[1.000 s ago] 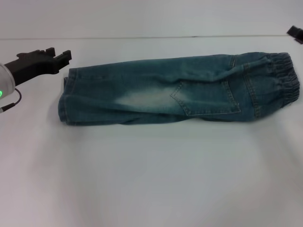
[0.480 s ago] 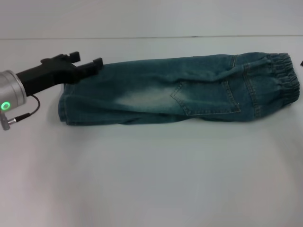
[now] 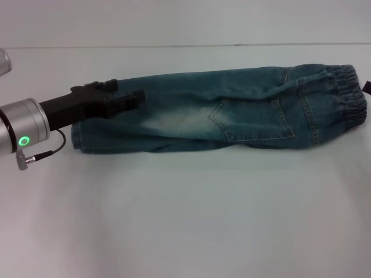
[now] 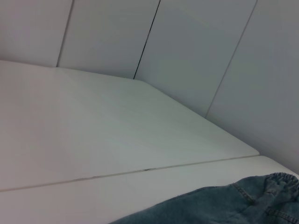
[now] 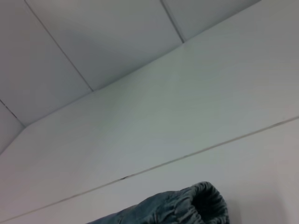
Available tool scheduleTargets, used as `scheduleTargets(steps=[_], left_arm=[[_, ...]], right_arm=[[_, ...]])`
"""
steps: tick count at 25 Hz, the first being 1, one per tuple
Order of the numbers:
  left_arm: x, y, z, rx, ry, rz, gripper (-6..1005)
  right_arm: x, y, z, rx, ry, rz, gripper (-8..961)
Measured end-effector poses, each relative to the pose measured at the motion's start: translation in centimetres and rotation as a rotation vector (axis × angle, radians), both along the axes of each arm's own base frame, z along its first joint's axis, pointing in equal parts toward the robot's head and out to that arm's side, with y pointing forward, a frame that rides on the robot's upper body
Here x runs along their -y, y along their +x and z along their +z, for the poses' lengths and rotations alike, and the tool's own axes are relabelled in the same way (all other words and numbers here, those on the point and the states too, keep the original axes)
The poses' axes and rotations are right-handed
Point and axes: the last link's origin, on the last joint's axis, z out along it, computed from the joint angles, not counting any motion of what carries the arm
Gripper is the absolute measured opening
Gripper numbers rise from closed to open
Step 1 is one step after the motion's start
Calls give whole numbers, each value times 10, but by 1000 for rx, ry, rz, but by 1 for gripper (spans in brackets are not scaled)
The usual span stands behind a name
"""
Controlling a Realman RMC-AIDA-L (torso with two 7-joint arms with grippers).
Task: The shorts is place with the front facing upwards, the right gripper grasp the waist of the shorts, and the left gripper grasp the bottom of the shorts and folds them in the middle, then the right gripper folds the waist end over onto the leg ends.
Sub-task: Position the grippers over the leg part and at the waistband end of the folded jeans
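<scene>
The denim shorts (image 3: 220,110) lie folded lengthwise across the white table (image 3: 185,208). Their ruffled elastic waist (image 3: 348,98) is at the right and the hemmed leg ends (image 3: 78,130) at the left. My left gripper (image 3: 124,92), with its silver cuff and green light, reaches in from the left. It hovers open over the upper part of the leg end with no cloth between its fingers. Only a dark sliver of the right gripper (image 3: 367,87) shows at the right edge beside the waist. The waist also appears in the left wrist view (image 4: 280,184) and the right wrist view (image 5: 205,205).
A thin seam (image 3: 174,46) runs across the table behind the shorts. Pale wall panels (image 4: 187,42) stand beyond the table's far edge. Bare tabletop lies in front of the shorts.
My left gripper has moved right, from beside the leg hems to above the denim. The right gripper has left the upper right corner and now shows only at the right edge.
</scene>
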Motion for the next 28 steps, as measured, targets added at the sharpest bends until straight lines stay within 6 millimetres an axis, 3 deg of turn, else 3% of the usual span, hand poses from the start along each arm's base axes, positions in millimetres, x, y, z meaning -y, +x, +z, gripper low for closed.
scheduleTargets(steps=[13, 19, 24, 28], left_arm=[[7, 2, -10, 6, -47, -22, 844], [9, 10, -17, 3, -61, -70, 843], [9, 18, -21, 27, -54, -107, 843], [8, 21, -26, 30, -58, -117, 842]], right_arm=[[-32, -23, -24, 72, -136, -23, 942], [-32, -28, -28, 56, -162, -13, 941], [-29, -31, -28, 61, -180, 22, 739], [-26, -34, -28, 70, -182, 63, 662]])
